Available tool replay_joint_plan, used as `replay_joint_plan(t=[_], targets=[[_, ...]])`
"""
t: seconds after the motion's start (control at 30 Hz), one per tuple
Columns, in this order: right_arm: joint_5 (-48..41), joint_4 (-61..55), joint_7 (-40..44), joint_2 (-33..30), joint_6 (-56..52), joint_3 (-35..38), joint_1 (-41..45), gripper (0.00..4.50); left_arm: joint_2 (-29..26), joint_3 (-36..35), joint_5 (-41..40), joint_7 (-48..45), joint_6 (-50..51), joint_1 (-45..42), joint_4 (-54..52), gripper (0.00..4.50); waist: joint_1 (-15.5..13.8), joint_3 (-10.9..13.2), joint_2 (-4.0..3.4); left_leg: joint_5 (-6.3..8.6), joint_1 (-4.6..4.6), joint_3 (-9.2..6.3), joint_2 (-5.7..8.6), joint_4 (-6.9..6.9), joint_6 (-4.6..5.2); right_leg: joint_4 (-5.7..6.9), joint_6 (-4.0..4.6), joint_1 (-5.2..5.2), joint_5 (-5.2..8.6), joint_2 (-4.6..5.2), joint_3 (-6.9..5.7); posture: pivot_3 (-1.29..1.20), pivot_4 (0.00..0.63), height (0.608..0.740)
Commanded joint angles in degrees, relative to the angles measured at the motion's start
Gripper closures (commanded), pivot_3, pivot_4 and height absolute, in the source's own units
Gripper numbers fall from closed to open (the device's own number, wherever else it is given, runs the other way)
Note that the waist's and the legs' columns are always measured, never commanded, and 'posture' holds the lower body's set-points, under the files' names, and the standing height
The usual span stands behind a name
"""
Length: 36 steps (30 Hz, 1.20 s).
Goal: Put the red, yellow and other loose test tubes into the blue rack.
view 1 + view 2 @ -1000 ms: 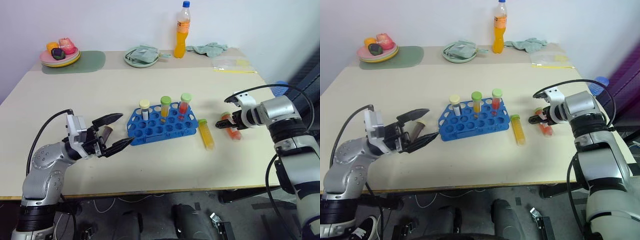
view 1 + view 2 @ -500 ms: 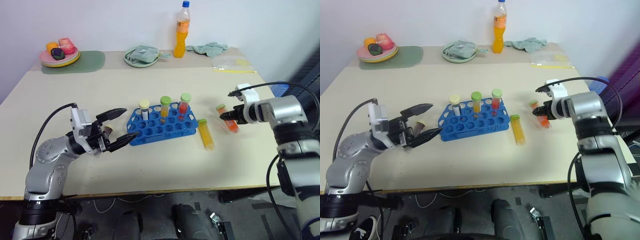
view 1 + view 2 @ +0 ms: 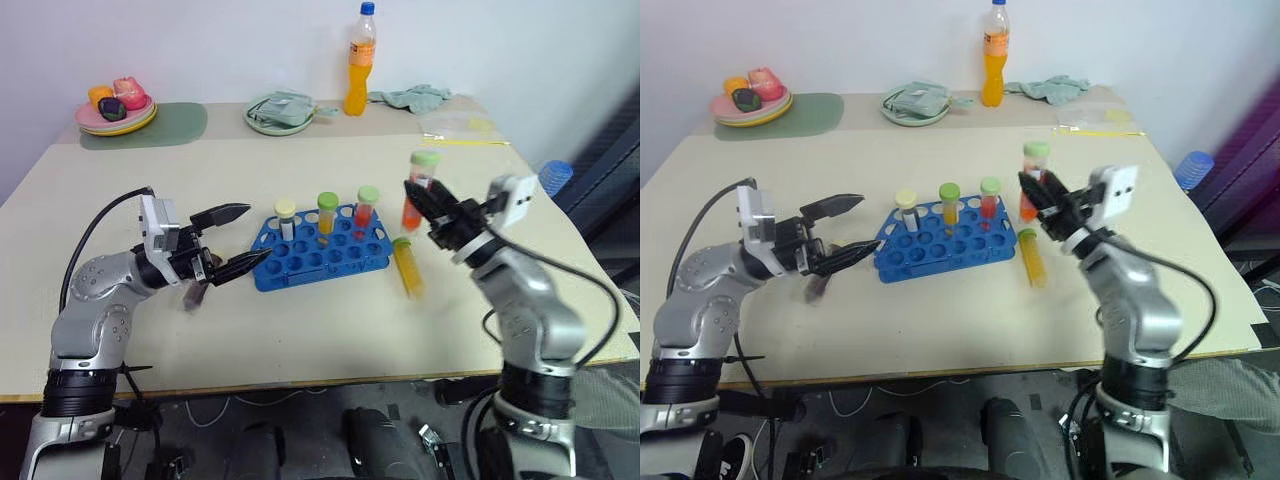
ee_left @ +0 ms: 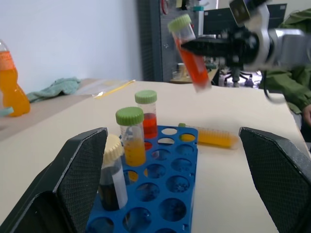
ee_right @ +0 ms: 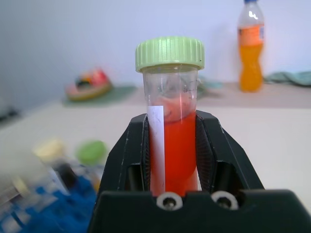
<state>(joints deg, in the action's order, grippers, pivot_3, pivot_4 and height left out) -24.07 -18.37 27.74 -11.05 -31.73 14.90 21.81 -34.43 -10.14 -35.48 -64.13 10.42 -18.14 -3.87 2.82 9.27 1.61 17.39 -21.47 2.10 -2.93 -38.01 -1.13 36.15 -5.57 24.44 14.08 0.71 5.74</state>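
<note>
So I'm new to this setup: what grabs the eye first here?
The right gripper holds a red-orange tube with a green cap up in the air, just right of the blue rack. Three capped tubes stand in the rack's back row, and a yellow tube lies on the table beside it.

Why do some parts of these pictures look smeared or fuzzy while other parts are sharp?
In the right wrist view the red-orange green-capped tube pinched in the right gripper is sharp, while the bright blue plastic rack behind is out of focus. In the left eye view the moving right arm looks smeared. In the left wrist view the raised tube appears slightly motion-blurred.
</note>
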Motion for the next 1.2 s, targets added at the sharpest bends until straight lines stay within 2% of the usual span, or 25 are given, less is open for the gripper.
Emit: replay_joint_plan(t=[0.03, 0.1, 0.2, 0.4, 0.77, 1.2], targets=[[8.75, 0.97, -2.35, 1.05, 13.92, -7.40, -0.54, 3.72, -0.97, -0.65, 0.42, -1.31, -1.16, -1.62, 1.09, 0.00, -0.04, 0.00, 0.00, 0.00, 0.00, 0.02, 0.01, -0.01, 0.00, -0.02, 0.04, 0.00, 0.02, 0.01, 0.00, 0.00, 0.150, 0.740], [12.37, 5.39, -3.62, 2.32, 21.17, -10.23, -1.09, 3.72, -1.01, -0.66, 0.45, -1.58, -1.29, -1.90, 1.69, 0.00, -0.04, -0.01, 0.02, 0.00, 0.00, 0.02, 0.01, 0.00, 0.00, -0.04, 0.10, 0.00, 0.06, 0.02, 0.00, 0.00, 0.150, 0.740], [14.29, 10.62, -6.44, 4.33, 27.88, -10.74, -1.14, 3.72, -1.30, -0.89, 0.48, -2.12, -1.43, -1.58, 1.70, 0.00, -0.16, -0.01, 0.01, 0.00, 0.00, 0.02, 0.01, 0.00, 0.00, -0.03, 0.11, 0.00, 0.06, 0.02, 0.00, 0.00, 0.150, 0.740], [15.99, 15.68, -6.08, 5.05, 34.99, -13.89, -3.76, 3.72, -2.15, -2.00, -0.11, -2.23, -1.16, 0.23, 0.58, 0.00, -0.18, -0.01, 0.02, -0.01, 0.00, 0.04, 0.01, 0.00, -0.01, -0.03, 0.13, 0.00, 0.07, 0.06, 0.01, 0.00, 0.150, 0.740], [17.73, 19.87, -6.65, 5.14, 41.34, -16.28, -5.48, 3.72, -2.75, -2.01, -0.83, 0.01, 1.37, 0.83, -3.01, 0.00, -0.16, 0.00, 0.01, -0.01, 0.01, 0.02, 0.01, 0.00, -0.01, -0.02, 0.14, 0.00, 0.07, 0.05, 0.00, 0.00, 0.150, 0.740], [18.84, 23.05, -8.43, 5.39, 44.95, -17.25, -5.79, 3.72, -3.05, -1.62, -0.70, -0.50, 2.39, -0.81, -2.01, 0.00, -0.14, -0.01, 0.02, -0.01, 0.02, 0.03, 0.01, 0.00, -0.01, -0.02, 0.15, -0.01, 0.08, 0.05, 0.01, 0.00, 0.150, 0.740]])
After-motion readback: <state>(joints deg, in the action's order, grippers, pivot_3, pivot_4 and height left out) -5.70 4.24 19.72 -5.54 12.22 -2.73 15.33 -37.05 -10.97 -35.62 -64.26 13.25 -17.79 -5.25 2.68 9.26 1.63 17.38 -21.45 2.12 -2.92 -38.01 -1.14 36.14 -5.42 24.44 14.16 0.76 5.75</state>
